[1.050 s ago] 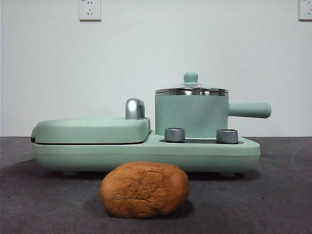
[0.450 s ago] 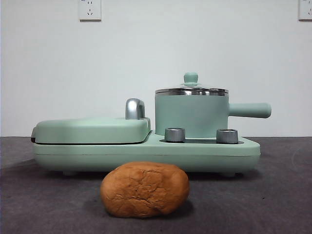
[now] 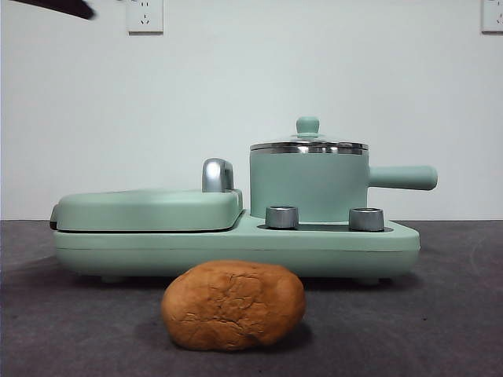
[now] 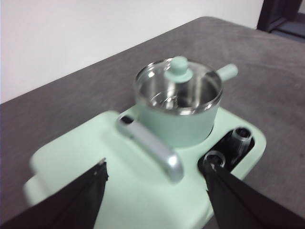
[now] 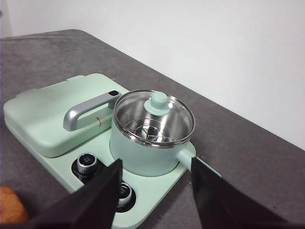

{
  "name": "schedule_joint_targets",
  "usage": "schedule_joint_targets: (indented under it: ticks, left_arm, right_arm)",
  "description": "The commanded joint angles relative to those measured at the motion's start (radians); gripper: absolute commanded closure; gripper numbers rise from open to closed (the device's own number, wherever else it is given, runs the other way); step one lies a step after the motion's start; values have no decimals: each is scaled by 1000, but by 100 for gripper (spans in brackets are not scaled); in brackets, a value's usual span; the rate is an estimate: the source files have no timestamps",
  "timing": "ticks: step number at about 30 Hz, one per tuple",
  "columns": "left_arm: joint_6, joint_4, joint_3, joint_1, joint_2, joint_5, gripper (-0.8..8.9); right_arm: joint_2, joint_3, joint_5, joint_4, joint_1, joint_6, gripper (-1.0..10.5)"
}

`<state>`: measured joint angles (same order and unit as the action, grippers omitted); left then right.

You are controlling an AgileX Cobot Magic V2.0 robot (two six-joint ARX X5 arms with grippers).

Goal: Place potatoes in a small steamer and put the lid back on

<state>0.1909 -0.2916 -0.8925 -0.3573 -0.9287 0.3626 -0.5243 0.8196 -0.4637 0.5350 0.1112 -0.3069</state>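
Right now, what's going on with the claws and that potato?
Both claws open, empty, above the cooker. Potato on the table in front, untouched. Lid on the steamer, must come off first.

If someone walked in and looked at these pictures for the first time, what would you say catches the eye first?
Probably the potato, a cracked orange-brown lump lying alone on the dark table in front of the mint-green cooker. Next comes the small steamer on the cooker's right half, its glass lid on and its handle pointing right. Both the left gripper and the right gripper hang open above the cooker, holding nothing.
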Motion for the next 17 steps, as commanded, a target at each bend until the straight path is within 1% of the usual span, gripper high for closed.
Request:
schedule_joint_targets:
  ticks: [1,3,7,9,14,17]
  left_arm:
    - [-32,83,-43,-47,-90,-8,508]
    - [-32,129,-62,-77,-154,-10,507]
    - [-32,219,-114,-134,-285,-53,505]
    - [-32,259,-151,-154,-351,-56,505]
    - [-23,336,-255,-195,-504,-56,502]
    - [-24,344,-335,-212,-598,-56,502]
  right_arm:
    - [-4,14,2,-10,4,21,718]
    - [-4,14,2,-10,4,24,718]
    - [-4,14,2,-10,4,38,718]
    - [-4,14,2,-10,4,38,718]
    - [-4,14,2,-10,4,38,718]
    - [-4,14,6,-10,4,38,718]
